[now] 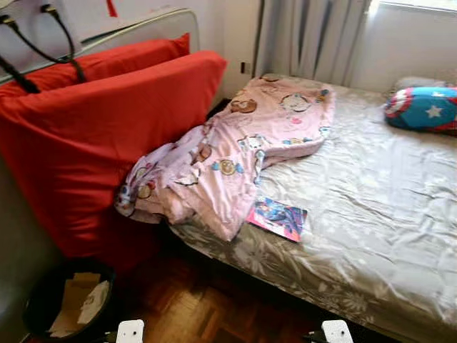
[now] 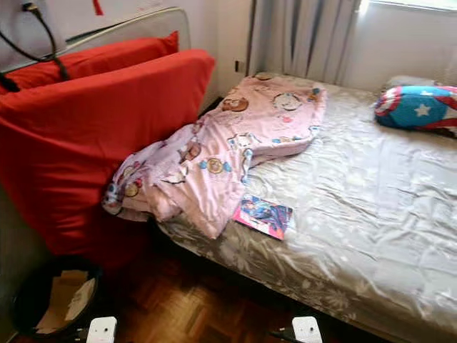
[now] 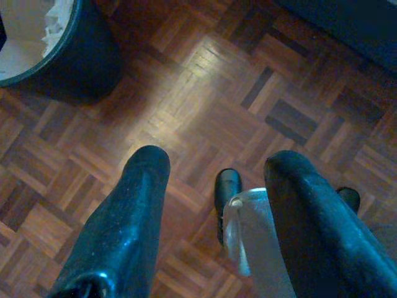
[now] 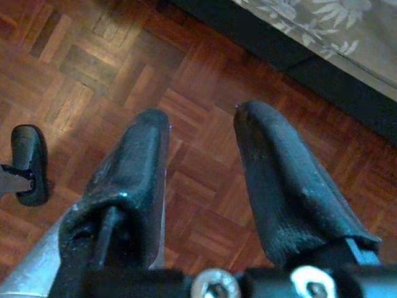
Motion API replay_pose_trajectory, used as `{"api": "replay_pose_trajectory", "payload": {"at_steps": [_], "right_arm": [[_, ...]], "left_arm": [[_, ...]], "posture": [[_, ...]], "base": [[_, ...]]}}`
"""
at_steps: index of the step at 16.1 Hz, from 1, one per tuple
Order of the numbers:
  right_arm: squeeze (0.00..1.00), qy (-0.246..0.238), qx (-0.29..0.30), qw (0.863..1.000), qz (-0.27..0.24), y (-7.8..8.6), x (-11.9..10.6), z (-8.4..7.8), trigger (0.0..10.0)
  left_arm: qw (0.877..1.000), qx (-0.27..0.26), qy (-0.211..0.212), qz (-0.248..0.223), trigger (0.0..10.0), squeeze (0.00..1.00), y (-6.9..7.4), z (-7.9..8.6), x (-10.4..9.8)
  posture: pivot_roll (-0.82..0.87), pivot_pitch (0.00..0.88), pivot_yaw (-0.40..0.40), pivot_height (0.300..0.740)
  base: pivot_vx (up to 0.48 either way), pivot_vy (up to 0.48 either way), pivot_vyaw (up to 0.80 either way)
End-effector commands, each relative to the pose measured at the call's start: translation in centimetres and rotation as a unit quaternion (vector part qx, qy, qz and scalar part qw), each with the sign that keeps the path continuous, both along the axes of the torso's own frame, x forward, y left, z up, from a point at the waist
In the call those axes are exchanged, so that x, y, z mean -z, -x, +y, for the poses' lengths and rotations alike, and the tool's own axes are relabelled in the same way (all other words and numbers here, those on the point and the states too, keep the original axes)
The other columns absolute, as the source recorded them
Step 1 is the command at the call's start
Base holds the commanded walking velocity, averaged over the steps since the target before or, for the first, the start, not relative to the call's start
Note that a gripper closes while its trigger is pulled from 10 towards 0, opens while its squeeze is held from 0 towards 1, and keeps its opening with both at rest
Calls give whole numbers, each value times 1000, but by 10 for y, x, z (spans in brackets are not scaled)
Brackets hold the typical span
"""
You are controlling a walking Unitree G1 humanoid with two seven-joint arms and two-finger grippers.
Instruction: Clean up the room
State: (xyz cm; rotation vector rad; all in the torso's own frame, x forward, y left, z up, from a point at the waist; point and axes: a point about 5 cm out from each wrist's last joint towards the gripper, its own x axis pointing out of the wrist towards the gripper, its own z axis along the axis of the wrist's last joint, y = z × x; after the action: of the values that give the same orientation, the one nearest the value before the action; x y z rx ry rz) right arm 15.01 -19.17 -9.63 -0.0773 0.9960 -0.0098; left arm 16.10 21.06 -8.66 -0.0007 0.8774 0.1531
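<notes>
Our left gripper (image 3: 214, 171) hangs over the parquet floor (image 3: 205, 81), fingers apart and holding nothing; our right gripper (image 4: 201, 133) hangs likewise, spread and empty, near the bed's edge. At the lower left of the head view we see a black wastebasket (image 1: 43, 304) holding paper scraps. Above it, two red pillows (image 1: 93, 136) lean at the headboard. A crumpled pink cartoon-print blanket (image 1: 235, 143) lies mid-frame, spilling off the grey floral bed (image 1: 371, 207). Just below it, a comic book (image 1: 278, 218) lies flat. A blue star cushion (image 1: 425, 107) sits at the upper right.
</notes>
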Motion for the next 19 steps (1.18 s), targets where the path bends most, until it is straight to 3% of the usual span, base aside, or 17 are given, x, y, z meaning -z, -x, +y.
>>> {"api": "replay_pose_trajectory", "payload": {"at_steps": [1,6,19], "right_arm": [[0,-69,105,987,-96,-70,-41,-38,10000],[0,-63,75,990,-100,-72,-43,-38,10000],[0,-78,98,986,-105,-71,-42,-37,10000]], "left_arm": [[998,44,19,47,10000,0,-7,-14,2],[998,42,22,46,10000,0,-7,-14,2],[998,39,30,41,10000,0,-8,-15,2]], "posture": [[9,0,30,740],[9,0,29,740],[9,0,29,740]], "base": [[289,0,0],[331,0,411],[331,0,0]]}}
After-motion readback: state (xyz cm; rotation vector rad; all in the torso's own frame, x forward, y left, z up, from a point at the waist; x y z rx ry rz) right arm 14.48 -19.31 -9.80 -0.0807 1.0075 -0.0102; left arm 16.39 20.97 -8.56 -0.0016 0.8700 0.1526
